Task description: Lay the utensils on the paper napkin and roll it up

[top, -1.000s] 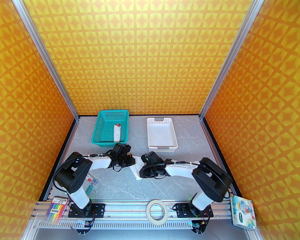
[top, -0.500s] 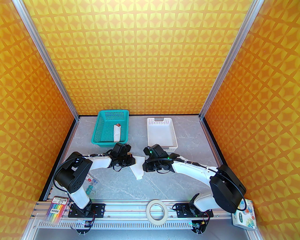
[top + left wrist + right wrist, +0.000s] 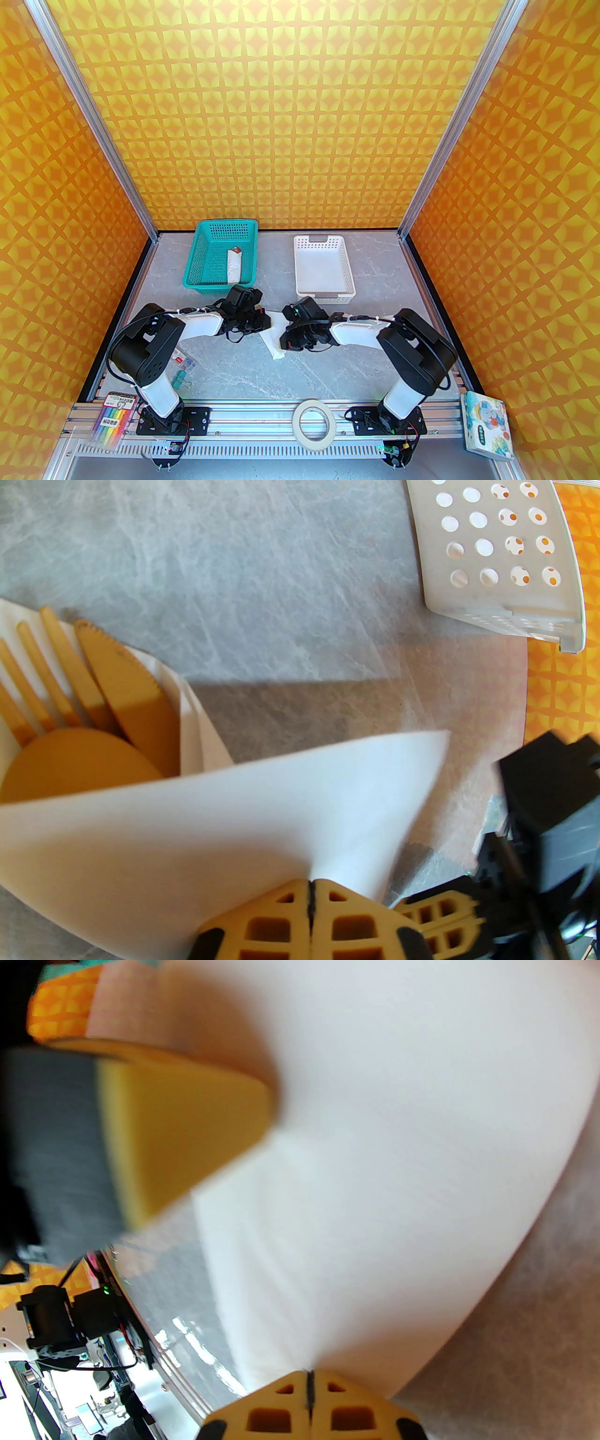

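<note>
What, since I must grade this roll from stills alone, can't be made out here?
Left wrist view: the utensils' handles, covered by the lifted paper napkin.
Top view: most of the napkin, under the left arm and right arm.
Right wrist view: the napkin's edges and folds, blurred.
Top view: what the white roll in the teal basket wraps, too small.

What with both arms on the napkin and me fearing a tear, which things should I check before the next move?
1. Left gripper shut on the napkin: ok.
2. Right gripper shut on the napkin: ok.
3. Cutlery lying on the napkin, under its fold: ok.
4. Napkin rolled tight: not ok, only folded over, cutlery heads showing.
5. Napkin untorn: cannot tell, blurred.
6. Grippers apart from each other: ok, they are close but not touching.
</note>
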